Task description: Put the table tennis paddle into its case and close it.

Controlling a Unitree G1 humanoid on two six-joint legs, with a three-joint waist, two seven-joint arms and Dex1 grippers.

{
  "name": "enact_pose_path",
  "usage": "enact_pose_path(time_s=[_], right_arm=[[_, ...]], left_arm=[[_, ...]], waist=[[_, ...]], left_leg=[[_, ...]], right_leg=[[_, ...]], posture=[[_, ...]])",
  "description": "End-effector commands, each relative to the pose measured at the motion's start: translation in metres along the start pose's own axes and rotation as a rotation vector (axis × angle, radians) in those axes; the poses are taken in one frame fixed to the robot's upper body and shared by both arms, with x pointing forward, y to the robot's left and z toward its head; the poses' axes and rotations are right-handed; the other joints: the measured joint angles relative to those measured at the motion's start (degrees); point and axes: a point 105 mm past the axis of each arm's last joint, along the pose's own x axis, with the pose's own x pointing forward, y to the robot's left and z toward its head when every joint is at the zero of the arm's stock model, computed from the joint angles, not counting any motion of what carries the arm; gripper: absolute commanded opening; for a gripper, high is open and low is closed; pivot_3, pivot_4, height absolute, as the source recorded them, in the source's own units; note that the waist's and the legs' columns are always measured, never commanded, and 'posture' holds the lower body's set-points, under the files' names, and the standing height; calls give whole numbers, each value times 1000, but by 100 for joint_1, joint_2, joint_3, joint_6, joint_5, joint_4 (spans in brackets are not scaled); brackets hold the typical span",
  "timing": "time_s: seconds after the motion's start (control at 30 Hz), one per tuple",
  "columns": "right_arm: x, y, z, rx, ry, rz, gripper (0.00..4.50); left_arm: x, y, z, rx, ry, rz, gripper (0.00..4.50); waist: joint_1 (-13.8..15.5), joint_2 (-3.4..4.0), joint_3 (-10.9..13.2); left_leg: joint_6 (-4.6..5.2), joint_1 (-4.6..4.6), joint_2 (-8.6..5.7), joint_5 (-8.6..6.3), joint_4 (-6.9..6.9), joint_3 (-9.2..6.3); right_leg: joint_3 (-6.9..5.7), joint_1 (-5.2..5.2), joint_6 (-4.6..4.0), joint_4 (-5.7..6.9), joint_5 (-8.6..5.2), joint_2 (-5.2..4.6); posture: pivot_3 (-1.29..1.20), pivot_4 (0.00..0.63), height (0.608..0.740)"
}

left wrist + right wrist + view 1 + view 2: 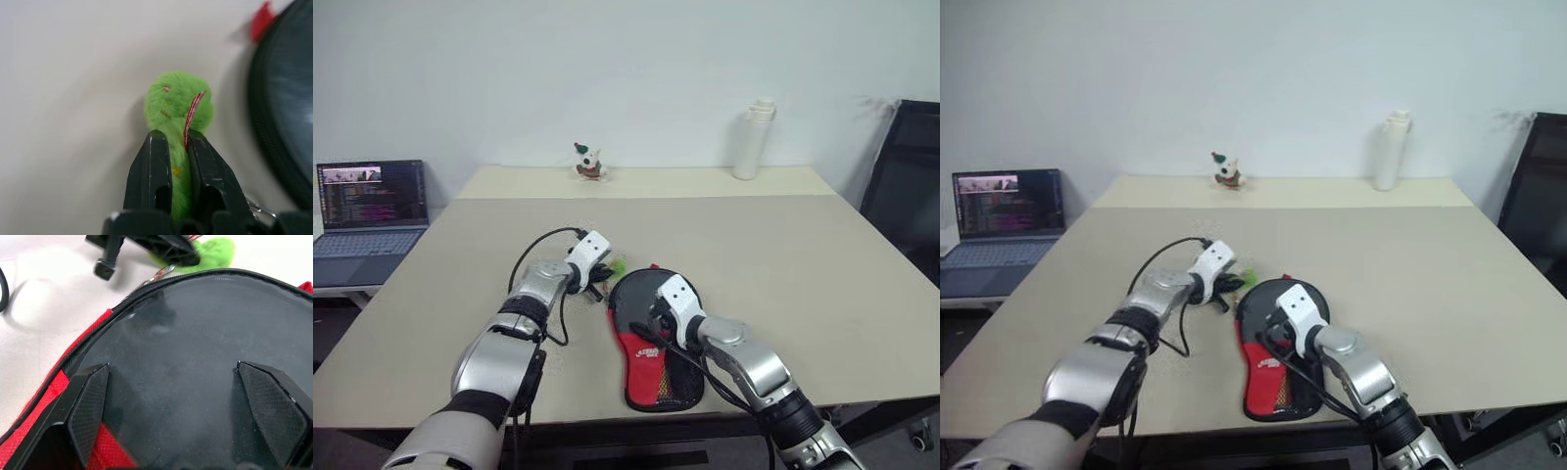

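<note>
Nearest, the case [658, 364] lies flat at the front edge of the table [803, 264], narrow red-and-mesh end toward the robot, round black end pointing away. Right gripper [188, 406] hovers low over that round end, fingers [90, 406] spread wide with nothing between them; the right wrist view looks straight down on the smooth black round surface bordered by the case's zipper edge and red fabric. Can't tell whether that black face is the table tennis paddle [195, 357] seated inside or the case's own panel. No handle visible.

Just to the left of the case's round end, the left gripper [176, 142] is pinched nearly closed on the green zipper tag [178, 105], a fuzzy green pompom with a red-and-white striped ribbon. Tag sits right beside the case rim, touching or almost touching it.

Further back, at the table's far edge: a small toy figure [588, 163] left of centre, a white bottle [754, 139] standing upright to the right. A laptop [370, 211] sits open on a separate surface off the left side, a black chair [906, 186] off the right.
</note>
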Motion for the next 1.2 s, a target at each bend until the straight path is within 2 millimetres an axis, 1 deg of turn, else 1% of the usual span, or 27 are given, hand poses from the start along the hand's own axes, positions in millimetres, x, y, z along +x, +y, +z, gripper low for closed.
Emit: enact_pose_path(time_s=[0.03,0.13,0.27,0.4,0.43,0.57,0.77,0.87,0.93,1.07,1.2], right_arm=[[0,10,-32,36,119,13,4500],[-1,15,-34,41,125,16,4500],[-2,22,-36,57,129,18,4500],[-2,34,-40,65,139,32,4500],[-3,35,-41,66,140,34,4500],[-3,45,-43,75,147,38,4500],[-6,48,-48,91,159,29,4500],[-7,50,-50,98,162,26,4500],[-7,51,-51,101,163,25,4500],[-7,51,-52,102,165,22,4500],[-6,50,-53,105,165,21,4500]], left_arm=[[2,12,33,137,-44,104,91],[6,11,44,189,-58,146,90],[16,-5,57,282,-75,163,90],[26,-27,80,427,-122,158,90],[27,-30,82,444,-128,157,90],[31,-49,107,537,-195,144,90],[35,-70,128,664,-249,123,90],[35,-86,145,718,-309,110,90],[36,-100,154,730,-347,82,90],[38,-119,160,747,-385,32,90],[38,-133,163,722,-417,-8,90]], waist=[[1,0,0],[-6,0,0],[-2,0,0],[2,0,0],[2,-1,0],[3,-1,0],[6,-1,-1],[9,-1,-1],[13,-2,-1],[15,-3,-2],[13,-2,-3]], left_leg=[[0,-5,0,0,-1,0],[-1,-18,0,-1,-4,-1],[-1,-23,0,-2,-9,-3],[-1,-25,-2,-2,-9,-3],[-1,-25,-3,-2,-9,-2],[-2,-26,-2,-2,-8,0],[-2,-31,-3,-3,-10,-1],[-4,-35,-4,-4,-10,-3],[-4,-37,-4,-4,-10,-3],[-4,-37,-4,-4,-10,-3],[-4,-37,-3,-5,-12,-4]], right_leg=[[-1,-1,0,-4,0,0],[-4,-6,0,-15,0,-1],[-9,-9,0,-19,0,-2],[-12,-8,1,-21,0,-2],[-13,-8,1,-21,0,-3],[-14,-9,1,-23,-1,-4],[-19,-8,2,-30,-1,-4],[-21,-9,2,-33,-1,-4],[-22,-9,2,-35,-1,-4],[-22,-8,2,-39,-2,-4],[-23,-9,2,-39,-2,-3]], posture=[[0,150,740],[0,150,740],[0,150,740],[0,150,740],[0,150,740],[0,150,740],[0,150,740],[0,150,740],[0,150,740],[0,150,740],[0,150,740]])
